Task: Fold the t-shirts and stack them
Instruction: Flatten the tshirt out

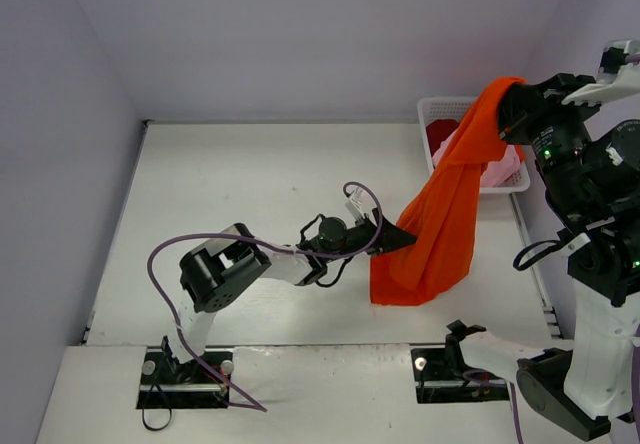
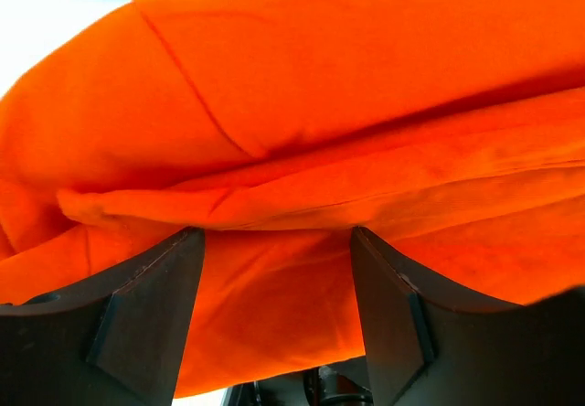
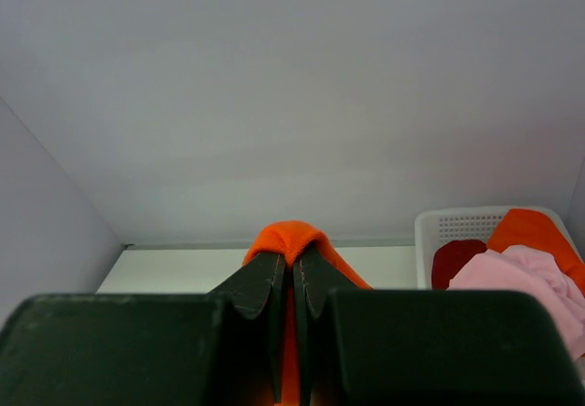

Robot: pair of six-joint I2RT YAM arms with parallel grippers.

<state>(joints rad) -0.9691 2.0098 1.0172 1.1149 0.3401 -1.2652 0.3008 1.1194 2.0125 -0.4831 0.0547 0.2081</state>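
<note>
From above, my right gripper is raised high by the far right corner of the table, clamped on the top of the orange shirt. The shirt hangs from there in a long, twisted drape slanting down toward the middle of the table. Whether its lower end touches the surface I cannot tell. My left gripper sits at the left edge of that lower end. The basket stands in the far right corner with a dark red shirt and a pink shirt in it.

At my left wrist, the left gripper has its fingers well apart. The orange shirt fills the view beyond them in bright, matte folds with one seam line, and nothing is pinched.

At my right wrist, the right gripper has its tips pressed together with a bump of orange shirt squeezed between them. The basket holds the dark red shirt, the pink shirt and a second orange shirt.

I judge the cloth light, limp and not slippery. It will sag and bunch from any single hold, so I would take a hem corner or shoulder seam with the left to spread it flat.
</note>
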